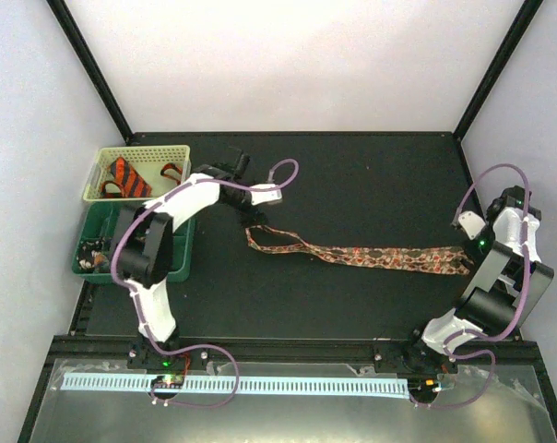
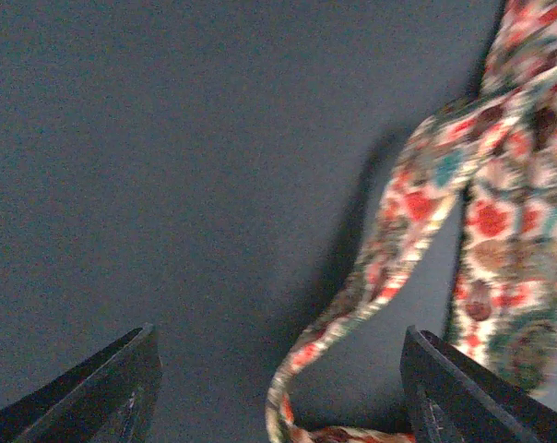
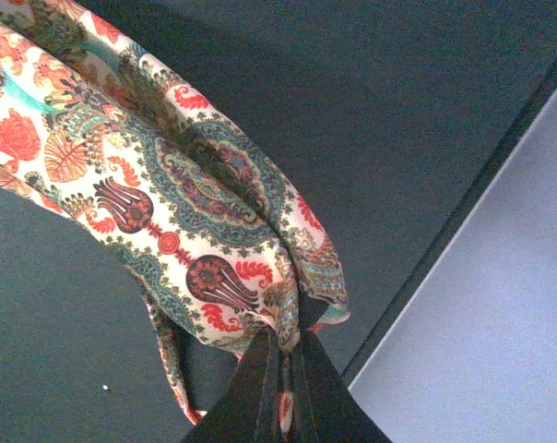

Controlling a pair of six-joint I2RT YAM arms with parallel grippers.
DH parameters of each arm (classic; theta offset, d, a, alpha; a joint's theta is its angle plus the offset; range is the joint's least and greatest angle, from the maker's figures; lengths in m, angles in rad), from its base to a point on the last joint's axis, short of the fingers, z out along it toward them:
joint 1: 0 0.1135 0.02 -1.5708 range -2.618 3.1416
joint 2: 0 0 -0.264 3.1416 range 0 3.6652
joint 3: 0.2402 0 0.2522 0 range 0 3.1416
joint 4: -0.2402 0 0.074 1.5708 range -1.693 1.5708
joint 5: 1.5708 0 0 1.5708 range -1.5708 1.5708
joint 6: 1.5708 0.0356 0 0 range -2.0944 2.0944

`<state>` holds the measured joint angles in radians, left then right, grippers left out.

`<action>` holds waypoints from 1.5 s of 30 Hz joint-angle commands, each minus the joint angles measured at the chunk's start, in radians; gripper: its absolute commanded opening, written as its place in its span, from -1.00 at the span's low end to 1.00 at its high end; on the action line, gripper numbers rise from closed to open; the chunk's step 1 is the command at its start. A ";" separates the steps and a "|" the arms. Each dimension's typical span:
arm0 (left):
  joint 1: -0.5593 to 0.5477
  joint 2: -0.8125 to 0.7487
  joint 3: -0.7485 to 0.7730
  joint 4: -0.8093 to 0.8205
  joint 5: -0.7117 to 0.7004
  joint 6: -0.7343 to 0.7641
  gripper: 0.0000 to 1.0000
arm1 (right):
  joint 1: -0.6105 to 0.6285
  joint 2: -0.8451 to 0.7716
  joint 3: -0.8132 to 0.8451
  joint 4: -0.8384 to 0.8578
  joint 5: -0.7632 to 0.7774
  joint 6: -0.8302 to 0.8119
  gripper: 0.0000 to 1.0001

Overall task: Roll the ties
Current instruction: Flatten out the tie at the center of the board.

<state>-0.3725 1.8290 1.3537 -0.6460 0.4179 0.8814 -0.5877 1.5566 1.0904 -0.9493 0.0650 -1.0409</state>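
Across the black surface point(image 1: 352, 175), from left of centre to the right end effector in the top view: the speckled tie point(image 1: 371, 257), stretched out as a long strip, not yet rolled. Pinched at its broad end by the right end effector point(image 3: 283, 369), clamped tight on a bunched fold at the lower middle of the right wrist view. Flanked at its narrow end by the left end effector point(image 2: 278, 392), spread wide, one finger at each lower corner of the left wrist view, gripping nothing, with the thin tail looped loosely between.

Likely trouble: closing on only one layer of that loop, or missing it, giving a crooked or slack first turn. Also a risk of dragging the whole strip off line through too hard a pull from the right, or of fabric slipping out of the bunched fold.

At upper left of the top view: green basket point(image 1: 184, 260), partly hidden under the left arm. Above it the cream basket point(image 1: 140, 150), holding the orange striped tie point(image 1: 124, 175). No obstacle seen on the strip itself. Purple cable point(image 1: 283, 168) arched close by the left wrist, worth watching for snagging.
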 commanded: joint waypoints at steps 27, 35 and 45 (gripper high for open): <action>-0.064 -0.437 -0.618 0.525 -0.176 0.174 -0.96 | -0.103 0.154 0.244 -0.070 0.031 -0.048 -0.97; -0.099 -0.593 -0.870 0.610 -0.260 0.292 -0.44 | -0.098 0.158 0.133 -0.052 -0.006 -0.044 -0.97; -0.088 -0.514 -0.503 -0.062 0.012 0.165 0.62 | -0.100 0.168 0.192 -0.063 0.017 -0.033 -0.96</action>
<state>-0.4660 1.1671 0.6628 -0.4553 0.3088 1.1397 -0.6849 1.7130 1.2171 -1.0115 0.0689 -1.0760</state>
